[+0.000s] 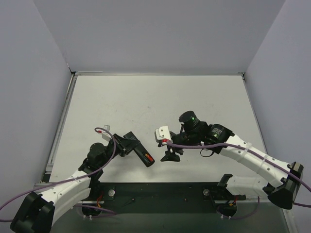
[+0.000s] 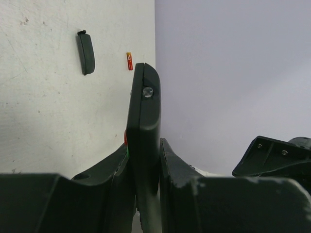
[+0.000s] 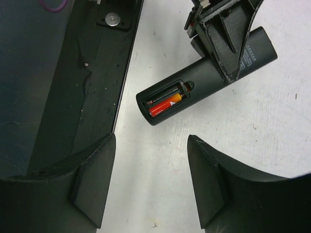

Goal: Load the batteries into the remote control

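Note:
My left gripper (image 2: 144, 153) is shut on the remote control (image 2: 144, 111), holding it compartment up, well above the table. In the right wrist view the remote control (image 3: 214, 77) has its compartment uncovered, with one red battery (image 3: 167, 104) seated in the near slot. The other slot looks dark. A second red battery (image 2: 129, 61) lies loose on the table beyond the remote's tip. My right gripper (image 3: 151, 141) hangs open just short of the remote's open end, with only bare table between its fingers. From above, the right gripper (image 1: 171, 155) sits beside the remote control (image 1: 141, 153).
The small black cover piece (image 2: 86, 53) lies flat on the table next to the loose battery. The dark base plate (image 3: 63, 87) runs along the near table edge, close to my right gripper. Grey walls enclose the table (image 1: 155, 102) on three sides.

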### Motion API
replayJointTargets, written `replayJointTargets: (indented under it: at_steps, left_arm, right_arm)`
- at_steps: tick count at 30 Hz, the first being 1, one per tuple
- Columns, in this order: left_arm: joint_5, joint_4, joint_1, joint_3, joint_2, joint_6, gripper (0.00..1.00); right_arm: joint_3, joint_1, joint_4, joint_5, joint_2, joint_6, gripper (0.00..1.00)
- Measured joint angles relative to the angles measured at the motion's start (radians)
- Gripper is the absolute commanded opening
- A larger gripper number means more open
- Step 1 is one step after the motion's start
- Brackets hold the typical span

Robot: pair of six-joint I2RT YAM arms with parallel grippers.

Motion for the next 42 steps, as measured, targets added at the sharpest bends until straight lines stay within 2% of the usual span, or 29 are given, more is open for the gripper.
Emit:
replayJointTargets:
  at_steps: [8,26,42]
  left_arm:
    - [0.063,0.071,0.003,0.000,0.030,0.007,0.00]
    - [0.105,0.134,0.003,0.012,0.048,-0.002,0.00]
    - [0.106,0.136,0.003,0.023,0.016,-0.007,0.00]
  right_arm:
    - [0.000,0.012,0.029,-0.077,0.060,-0.062,0.47]
    - [0.000,0.039,0.041,-0.117,0.142,-0.082,0.38]
    - [0.003,0.052,0.063,-0.117,0.180,-0.087,0.36]
